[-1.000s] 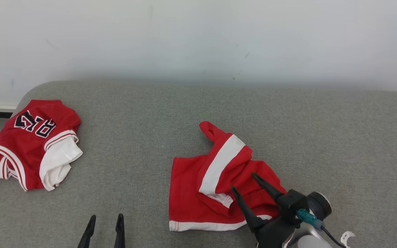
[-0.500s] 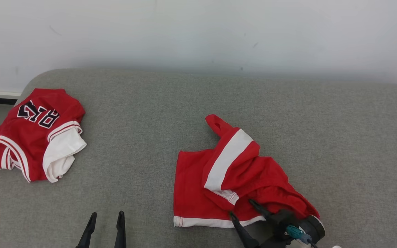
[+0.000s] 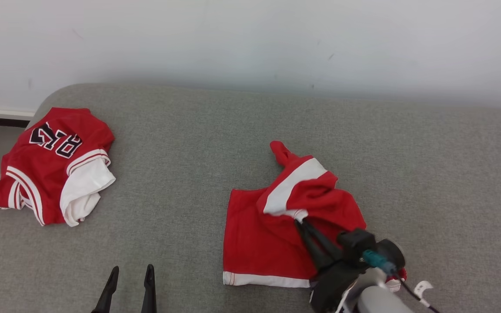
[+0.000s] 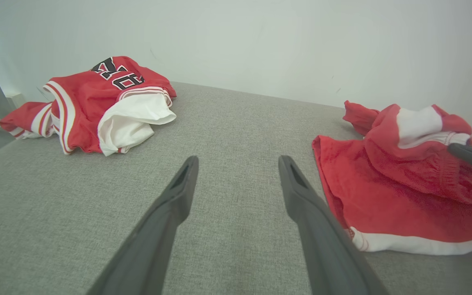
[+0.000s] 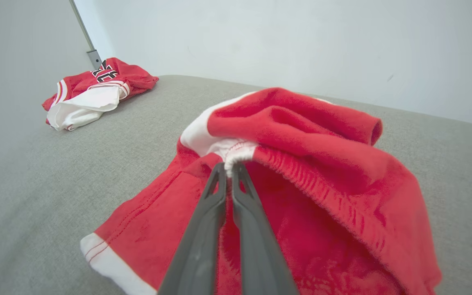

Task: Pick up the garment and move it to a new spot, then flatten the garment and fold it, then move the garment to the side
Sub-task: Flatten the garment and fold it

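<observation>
Between the clamped right jaws sat only a waistband edge of the red shorts (image 3: pixel 255 234); lifting could tug it free, while the left jaws stood apart.

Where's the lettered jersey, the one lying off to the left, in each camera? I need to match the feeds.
Head view: lettered jersey at the far left, on the end of the grey cushion.
Left wrist view: lettered jersey at the upper left.
Right wrist view: lettered jersey small, upper left, near the wall.
Shared landmark: the red shorts, pinched by the right gripper.
</observation>
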Controlling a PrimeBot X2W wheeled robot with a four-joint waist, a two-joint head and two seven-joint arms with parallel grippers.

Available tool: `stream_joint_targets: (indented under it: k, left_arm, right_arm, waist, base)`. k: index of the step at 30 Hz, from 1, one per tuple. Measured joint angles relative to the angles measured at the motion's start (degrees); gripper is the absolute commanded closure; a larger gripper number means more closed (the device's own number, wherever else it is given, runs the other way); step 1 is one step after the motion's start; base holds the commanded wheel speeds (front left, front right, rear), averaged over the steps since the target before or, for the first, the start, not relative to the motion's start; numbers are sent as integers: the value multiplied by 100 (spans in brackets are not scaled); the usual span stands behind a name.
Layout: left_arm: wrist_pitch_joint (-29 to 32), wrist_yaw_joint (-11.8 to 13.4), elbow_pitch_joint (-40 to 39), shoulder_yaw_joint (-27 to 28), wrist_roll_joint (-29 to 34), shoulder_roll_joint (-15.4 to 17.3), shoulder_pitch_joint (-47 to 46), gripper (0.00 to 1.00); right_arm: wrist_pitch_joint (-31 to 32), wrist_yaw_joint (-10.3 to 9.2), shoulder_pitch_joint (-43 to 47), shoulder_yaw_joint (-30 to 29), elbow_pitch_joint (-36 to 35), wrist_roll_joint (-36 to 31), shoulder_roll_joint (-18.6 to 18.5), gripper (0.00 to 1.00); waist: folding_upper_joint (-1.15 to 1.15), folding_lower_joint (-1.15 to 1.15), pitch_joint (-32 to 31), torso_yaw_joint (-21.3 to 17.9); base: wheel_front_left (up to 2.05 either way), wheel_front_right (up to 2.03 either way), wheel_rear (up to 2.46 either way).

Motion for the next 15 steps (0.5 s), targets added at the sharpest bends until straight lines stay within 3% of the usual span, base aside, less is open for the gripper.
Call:
stream_joint_targets:
  k: [7,15]
  left_arm:
    - [0,1,-12,5,-4,0,29,0]
    - [0,7,7,-56,-12,-1,-23,0]
  right_arm:
    - [-1,0,-4,-969,-641,-98,-376,100]
    - [-2,0,-322,-1798,-169,-34,-667,100]
  waist:
    - [0,0,-12,-119]
    - [0,0,19,-127]
  base:
    - [0,0,0]
    - [0,0,0]
